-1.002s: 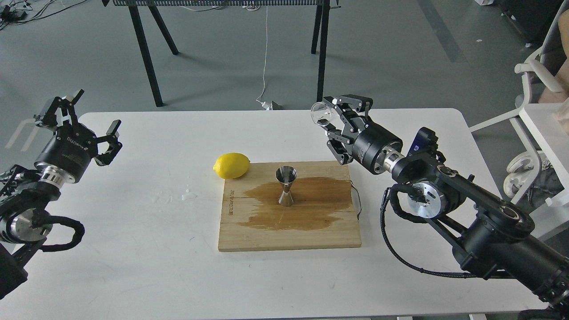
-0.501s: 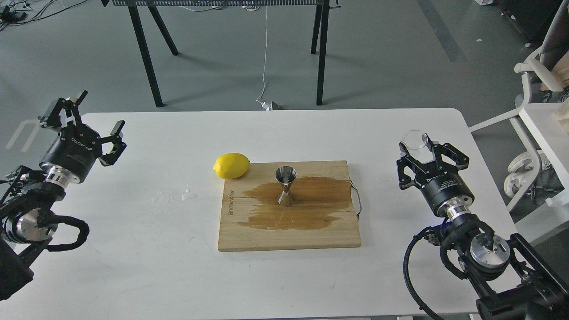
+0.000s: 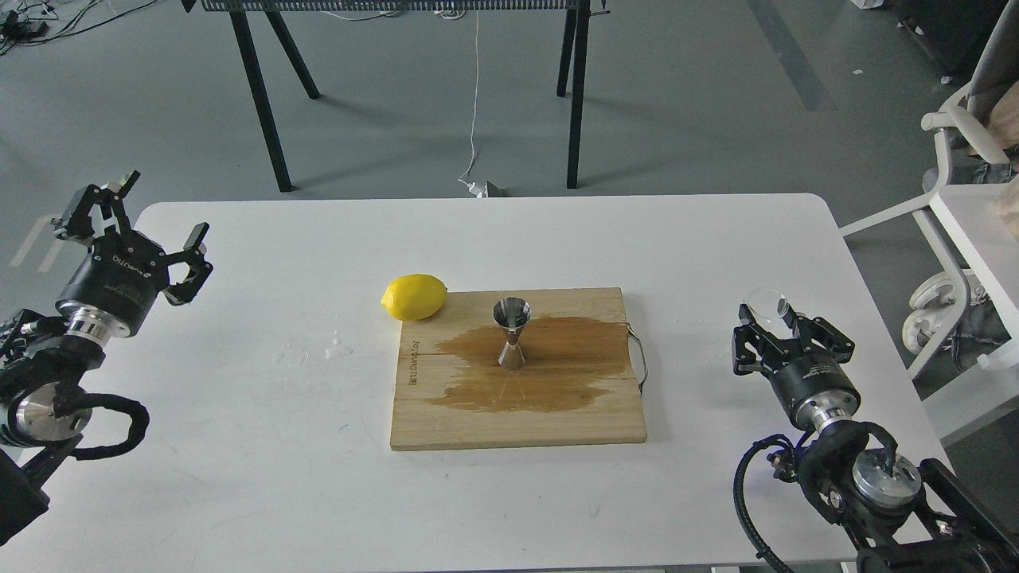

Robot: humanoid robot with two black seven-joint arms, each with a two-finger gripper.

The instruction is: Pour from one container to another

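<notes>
The steel jigger [image 3: 511, 333] stands upright in the middle of the wooden board [image 3: 446, 426], inside a brown wet stain. The small clear glass cup [image 3: 766, 305] sits low over the table's right side, far to the right of the jigger. My right gripper [image 3: 769, 320] comes up from below and appears shut on it, fingers on either side. Whether the cup touches the table cannot be told. My left gripper [image 3: 162, 209] hangs open and holds nothing at the table's left edge.
A yellow lemon [image 3: 414, 296] lies at the board's far-left corner. A small wet spot [image 3: 338, 348] marks the white table [image 3: 239, 477] left of the board. A white chair and cart [image 3: 967, 239] stand beyond the right edge.
My right arm swung the cup from high above the board's far-right corner out to the right and down, turning it from tilted to upright. My left gripper shifted slightly.
</notes>
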